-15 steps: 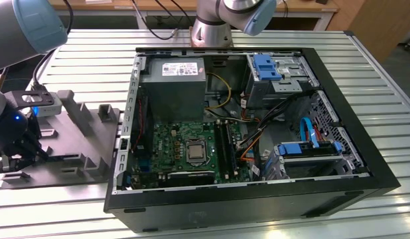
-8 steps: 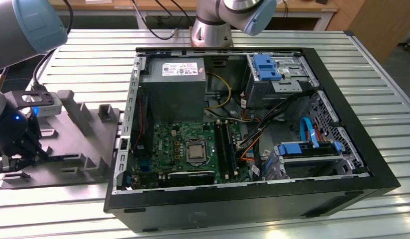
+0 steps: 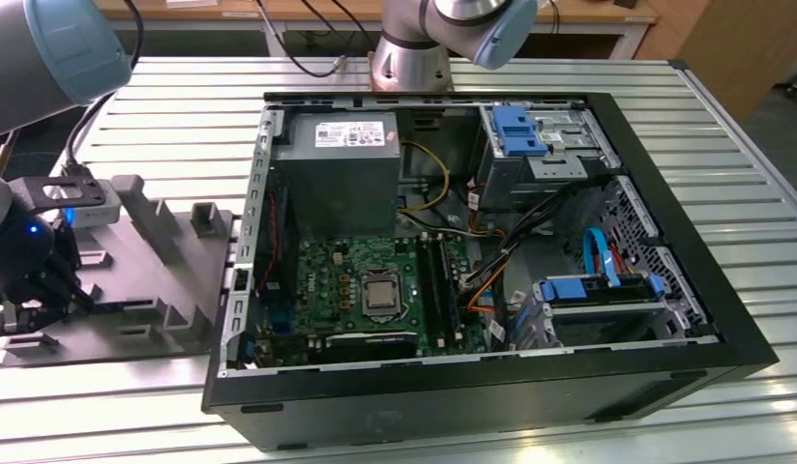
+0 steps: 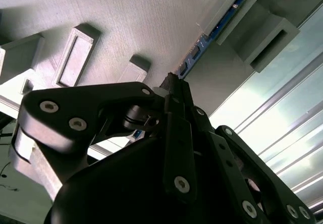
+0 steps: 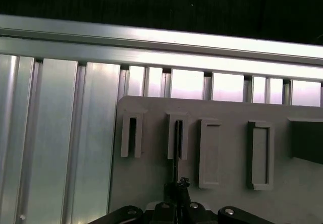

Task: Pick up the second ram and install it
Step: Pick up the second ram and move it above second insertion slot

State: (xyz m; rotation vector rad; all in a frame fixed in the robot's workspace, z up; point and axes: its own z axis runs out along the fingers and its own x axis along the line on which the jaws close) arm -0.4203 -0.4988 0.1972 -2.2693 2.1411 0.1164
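The fingers (image 4: 177, 133) are closing in tight on each other, with only the thin edge of the second ram (image 4: 216, 31) between their tips. As far as both wrist views show, they are gripping that stick at one end. The gripper (image 5: 176, 186) is standing right over the ram (image 5: 177, 143), which is sitting on edge in a narrow raised slot of the gray holder block (image 5: 146, 178). Its blue board is showing along the slot in the second wrist view.

That slot is lying in a row of raised pockets, with another narrow one on one side and two wider ones on the other. The row is running along the holder's edge that is facing the nearby table (image 5: 60, 133) edge.

In the exterior view the gripper (image 3: 38, 304) is hanging low over the holder block (image 3: 154, 251), close to the table's (image 3: 179, 116) edge on the exterior view's left. The arm (image 3: 63, 48) is reaching in from above that corner.

Right beside the holder, an open black computer case (image 3: 502, 387) is lying on its side in the middle of the table, and the green motherboard (image 3: 360, 280) is lying flat inside it. The arm's base (image 3: 412, 58) is standing at the table's far edge, just behind the case.
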